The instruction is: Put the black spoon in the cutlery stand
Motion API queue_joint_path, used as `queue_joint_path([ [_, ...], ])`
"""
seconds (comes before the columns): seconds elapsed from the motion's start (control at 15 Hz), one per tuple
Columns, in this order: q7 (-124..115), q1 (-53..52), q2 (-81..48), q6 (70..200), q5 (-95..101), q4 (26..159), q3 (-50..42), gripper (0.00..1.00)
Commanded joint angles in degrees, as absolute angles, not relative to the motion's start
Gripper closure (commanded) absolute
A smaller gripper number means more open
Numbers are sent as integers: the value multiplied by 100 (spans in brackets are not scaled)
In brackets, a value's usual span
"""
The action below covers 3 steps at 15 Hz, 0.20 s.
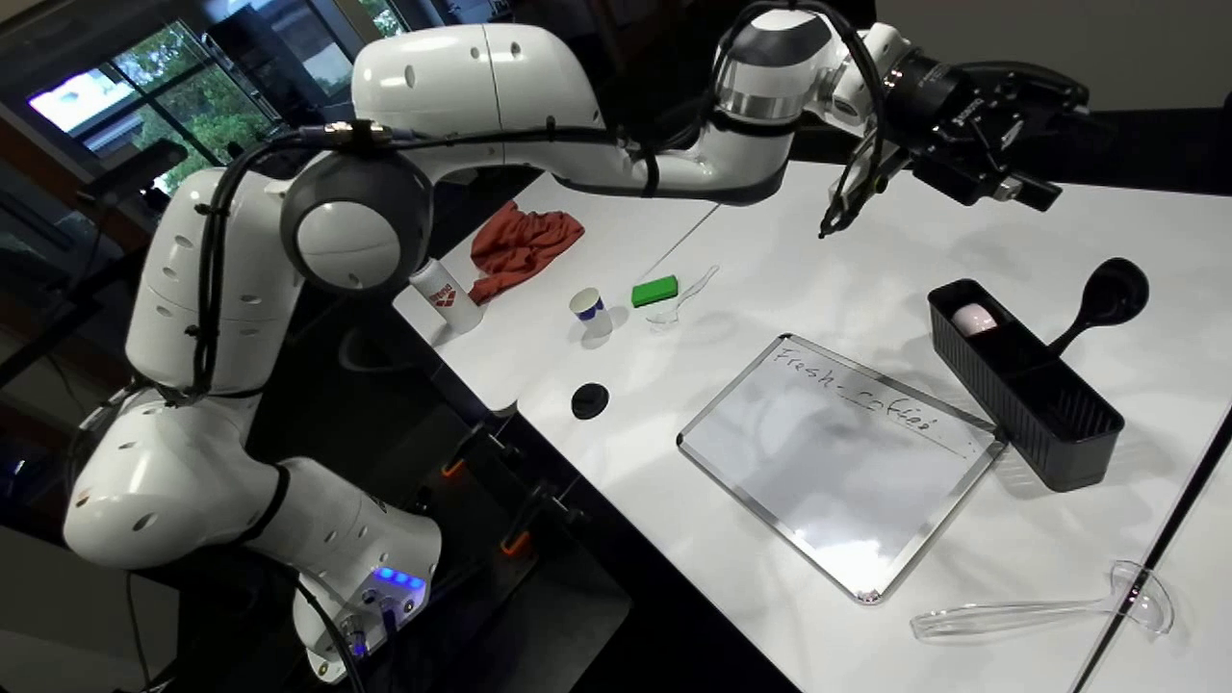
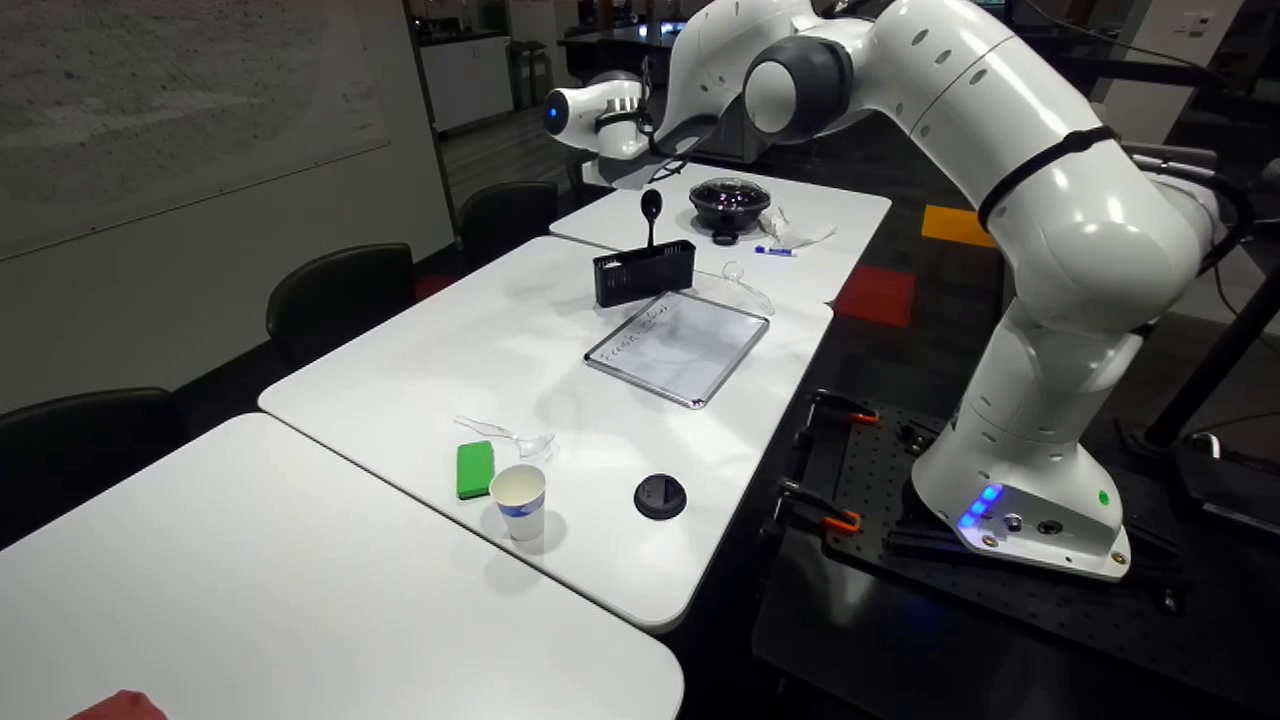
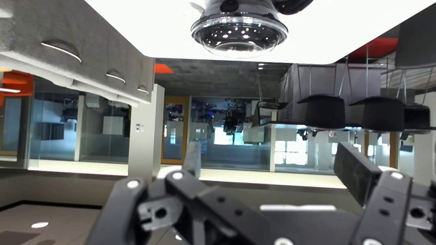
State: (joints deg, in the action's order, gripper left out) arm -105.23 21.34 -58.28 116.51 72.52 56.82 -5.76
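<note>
Black spoon (image 1: 1104, 299) stands bowl-up in the cutlery stand (image 1: 1009, 402), handle down inside, bowl above the rim; cannot tell which compartment takes the handle. In an exterior view, stand sits near the far edge of the white counter (image 2: 420, 370). Lettered whiteboard (image 1: 837, 472) just beside it. Clear ladle (image 1: 1044, 610) across that far edge. Black round lid (image 2: 660, 496) by the near corner; paper cup (image 2: 519, 508) close to the near edge, green block (image 2: 475, 469) just beside it. Gripper (image 3: 274, 166) well above the spoon, fingers spread wide.
</note>
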Motion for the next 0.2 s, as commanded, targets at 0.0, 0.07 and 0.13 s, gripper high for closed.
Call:
queue_joint_path([
  [0.0,-10248,2413,-4961,12148,6867,6653,-205,0],
  [0.07,-10166,2488,-4831,12239,6756,6789,-123,0],
  [0.13,-10096,2557,-4721,12292,6670,6903,-56,0],
])
